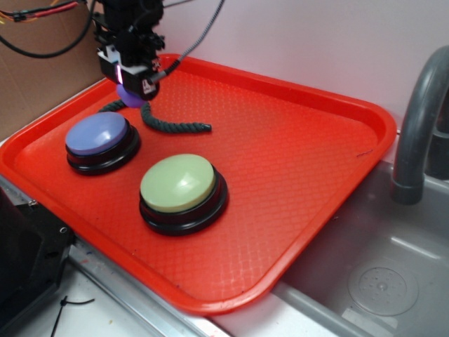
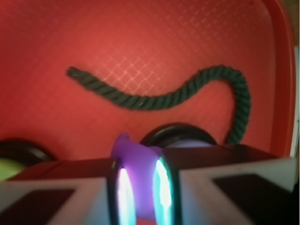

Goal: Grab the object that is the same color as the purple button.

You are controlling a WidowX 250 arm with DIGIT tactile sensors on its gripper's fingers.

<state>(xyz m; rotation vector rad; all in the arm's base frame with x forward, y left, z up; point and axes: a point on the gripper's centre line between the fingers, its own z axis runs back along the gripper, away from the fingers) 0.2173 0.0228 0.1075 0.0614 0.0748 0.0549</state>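
Exterior view
Tray: a red tray (image 1: pixel 295 140) with a diamond-textured floor fills most of the frame, lying beside a grey sink basin (image 1: pixel 379 281) at lower right.
Gripper: the black gripper (image 1: pixel 135 90) hangs at upper left, over the tray's far left corner, fingers pointing down.
Purple ball: the small purple ball (image 1: pixel 128 97) shows just under the gripper's tip, mostly hidden by the fingers.
Rope: the dark green twisted rope (image 1: pixel 172 125) runs from the ball to the right across the tray floor, and a short end shows to the ball's left.
Purple button: the lavender dome on a black base (image 1: pixel 98 135) sits below the gripper, near the tray's left edge.
Green button: the pale green dome button (image 1: pixel 179 184) stands below and right of the purple one, apart from it.
Faucet: a grey curved faucet pipe (image 1: pixel 417 119) rises at the right edge.

Wrist view
Fingers: the two fingers (image 2: pixel 161 187) at bottom centre are drawn narrow, pressed on either side of the ball (image 2: pixel 138 168).
Ball: knobbly, purple, clamped between the pads, its top poking above them.
Rope: it lies along the tray floor in a wavy line across mid-frame, curling down on the right behind the gripper body.
Purple button: partly visible just behind the fingers (image 2: pixel 180 138).
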